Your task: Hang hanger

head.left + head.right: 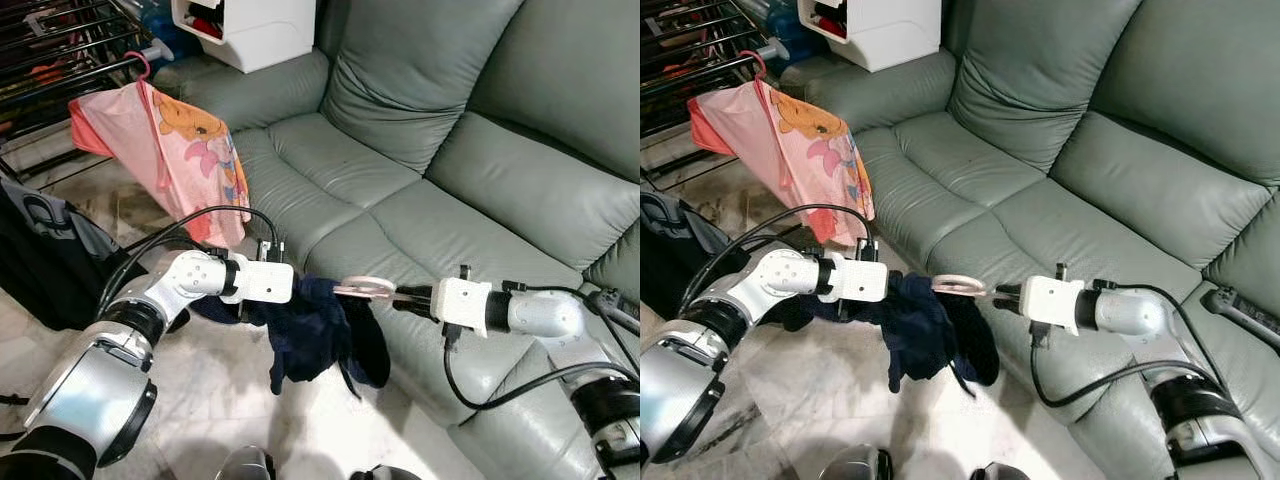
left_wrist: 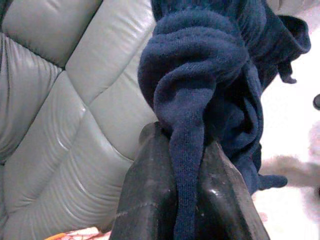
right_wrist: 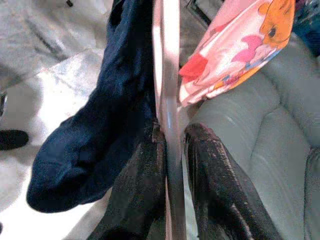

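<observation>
A pale pink hanger (image 1: 365, 288) carries a dark navy garment (image 1: 315, 340) that droops toward the floor in front of the sofa. My right gripper (image 1: 402, 297) is shut on the free end of the hanger's arm; the right wrist view has the hanger's bar (image 3: 167, 75) pinched between the black fingers (image 3: 215, 190). My left gripper (image 1: 298, 290) is shut on a fold of the navy garment (image 2: 200, 75), which the left wrist view has squeezed between its fingers (image 2: 145, 200). A black drying rack (image 1: 60, 50) stands at the far left with a pink cartoon shirt (image 1: 175, 150) hanging from it.
A grey-green leather sofa (image 1: 450, 130) runs across the right and back. A white box (image 1: 260, 30) sits on its far armrest. A black bag (image 1: 45, 260) lies at the left on the marble floor (image 1: 220, 400). A power strip (image 1: 1240, 310) rests on the sofa at the right.
</observation>
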